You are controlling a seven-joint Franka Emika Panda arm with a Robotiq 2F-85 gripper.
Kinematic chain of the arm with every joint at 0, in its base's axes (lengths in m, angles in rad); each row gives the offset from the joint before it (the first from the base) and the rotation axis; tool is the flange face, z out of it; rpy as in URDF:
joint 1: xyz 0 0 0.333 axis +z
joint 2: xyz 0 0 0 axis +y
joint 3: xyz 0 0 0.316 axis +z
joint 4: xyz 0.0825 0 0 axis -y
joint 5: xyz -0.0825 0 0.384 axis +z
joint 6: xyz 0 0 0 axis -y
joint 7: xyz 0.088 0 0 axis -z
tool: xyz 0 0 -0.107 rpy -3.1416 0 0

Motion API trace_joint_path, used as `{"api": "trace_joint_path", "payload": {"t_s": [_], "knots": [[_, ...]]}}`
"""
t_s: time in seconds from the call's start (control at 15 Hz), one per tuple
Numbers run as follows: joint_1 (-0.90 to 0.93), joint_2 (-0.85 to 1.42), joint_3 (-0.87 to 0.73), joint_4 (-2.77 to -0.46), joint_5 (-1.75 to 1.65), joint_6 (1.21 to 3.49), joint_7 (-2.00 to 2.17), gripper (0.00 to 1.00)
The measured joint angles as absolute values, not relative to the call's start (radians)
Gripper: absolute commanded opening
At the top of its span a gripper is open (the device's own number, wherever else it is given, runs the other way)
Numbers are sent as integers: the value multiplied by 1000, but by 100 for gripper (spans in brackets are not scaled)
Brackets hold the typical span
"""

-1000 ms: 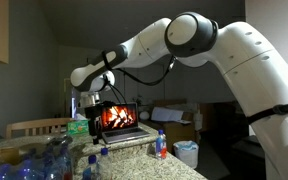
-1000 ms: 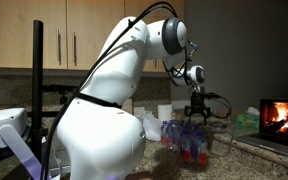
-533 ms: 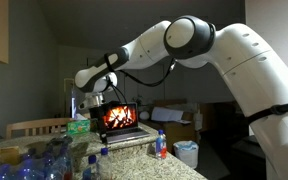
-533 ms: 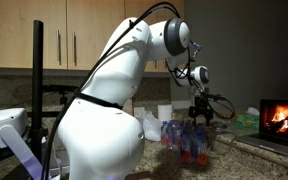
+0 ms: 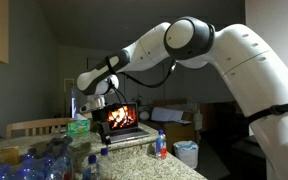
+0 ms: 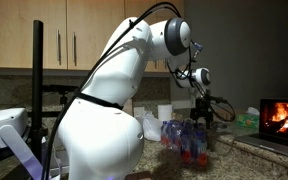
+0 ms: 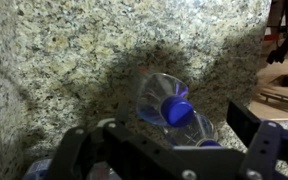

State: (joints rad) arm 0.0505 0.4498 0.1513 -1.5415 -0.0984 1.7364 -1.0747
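Bottle, clear plastic with a blue cap, stood cap-up on the granite counter, seen from directly above in the wrist view. Whether it held liquid could not be determined. A second bottle, also blue-capped, stood just beside it, partly hidden behind the gripper body. In an exterior view both belonged to a cluster of bottles standing close together on the counter.

The gripper hung above the bottle, pointing straight down, and touched nothing. Its fingers were spread wide and released, one on each side of the cap and well clear of it. Both exterior views showed the gripper at the end of the white arm, which reached out in a long arc over the counter with the wrist bent downward.

The counter was speckled beige stone. A laptop showing a fire on its screen stood open behind the bottles, with a green box near it. Wooden cabinets lined the wall. The room was dim.
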Motion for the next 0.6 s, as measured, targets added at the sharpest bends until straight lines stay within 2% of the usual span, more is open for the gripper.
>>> {"api": "trace_joint_path", "payload": {"t_s": [0.6], "knots": [[57, 454, 160, -1569, -92, 1737, -1076, 100]]}}
